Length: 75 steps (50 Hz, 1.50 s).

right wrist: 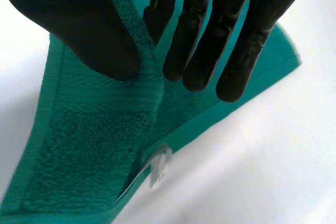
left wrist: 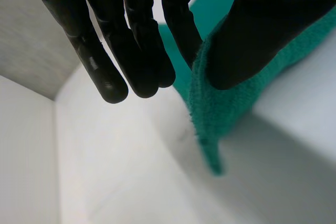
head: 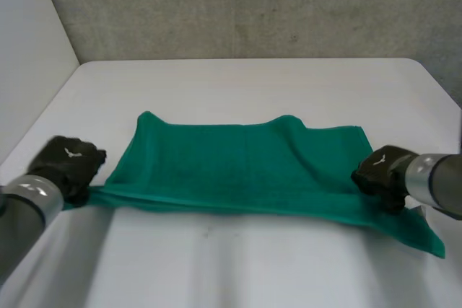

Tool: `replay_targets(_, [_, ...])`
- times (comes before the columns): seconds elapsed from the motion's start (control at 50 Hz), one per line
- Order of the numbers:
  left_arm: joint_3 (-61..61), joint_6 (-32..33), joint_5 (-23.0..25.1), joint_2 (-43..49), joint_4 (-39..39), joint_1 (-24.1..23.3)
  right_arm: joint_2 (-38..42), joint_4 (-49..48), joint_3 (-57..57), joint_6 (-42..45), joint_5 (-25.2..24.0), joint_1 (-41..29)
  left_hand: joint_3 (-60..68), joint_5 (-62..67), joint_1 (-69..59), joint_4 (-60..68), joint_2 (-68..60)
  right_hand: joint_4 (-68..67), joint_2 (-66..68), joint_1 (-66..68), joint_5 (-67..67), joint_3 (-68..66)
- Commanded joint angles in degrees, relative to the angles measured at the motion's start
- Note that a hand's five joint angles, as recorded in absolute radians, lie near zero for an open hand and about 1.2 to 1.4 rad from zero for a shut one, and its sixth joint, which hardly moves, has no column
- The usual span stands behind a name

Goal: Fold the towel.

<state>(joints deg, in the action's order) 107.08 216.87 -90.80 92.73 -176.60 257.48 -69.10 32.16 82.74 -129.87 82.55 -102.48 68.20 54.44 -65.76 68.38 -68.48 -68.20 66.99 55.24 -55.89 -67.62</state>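
Note:
A green towel (head: 238, 164) lies spread across the middle of the white table (head: 238, 84), its long side running left to right. My left hand (head: 68, 164) is at the towel's near left corner. In the left wrist view that corner (left wrist: 210, 108) is pinched between the thumb (left wrist: 262, 24) and a finger (left wrist: 181, 30). My right hand (head: 379, 171) is on the near edge close to the right end. In its wrist view the towel (right wrist: 94, 145) is pinched between the thumb (right wrist: 89, 24) and the fingers (right wrist: 194, 40). The near right corner (head: 432, 242) sticks out past that hand.
A grey wall (head: 253, 5) stands behind the table and a white panel (head: 29, 55) along its left side. Bare table lies in front of the towel and behind it. A small white label (right wrist: 159, 166) hangs from the towel's edge below my right hand.

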Motion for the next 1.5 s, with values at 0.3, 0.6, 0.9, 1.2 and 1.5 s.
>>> replay_targets(0.3, [-46.96, -1.43, -4.12, 20.75, -32.7, -3.48, 2.23, -39.43, -33.35, -16.38, 6.92, -3.07, 11.8, 15.56, -14.24, 11.62, -11.52, -11.8, 13.01, 24.76, -14.11, -12.38])
replay_targets(0.6, [-28.7, -10.42, -3.51, 18.36, -32.49, -1.55, 0.2, -30.23, -18.84, -16.56, 1.38, -3.07, 11.8, 15.56, -14.24, 11.62, -11.52, -11.8, 13.01, 24.76, -14.11, -12.38])
replay_targets(0.9, [-15.59, -10.15, -3.42, 28.56, -32.23, -1.37, 17.68, -27.68, -10.94, -17.35, -1.78, -2.63, 11.8, 15.56, -14.24, 11.62, -11.52, -11.8, 13.01, 24.76, -14.11, -12.38])
replay_targets(1.2, [-12.08, -10.5, -3.42, 25.22, -31.97, -0.93, 11.36, -27.94, 0.4, -31.76, -2.31, -0.09, 11.8, 15.56, -14.24, 11.62, -11.52, 39.11, -37.89, -26.14, 36.79, 38.52])
replay_targets(1.5, [-10.93, -10.59, -3.42, 23.64, -31.97, 0.65, 8.99, -36.64, 9.55, -37.91, -1.87, 5.89, 11.8, 15.56, -14.24, 11.62, -11.52, 36.25, -35.04, -23.29, 33.93, 35.67])
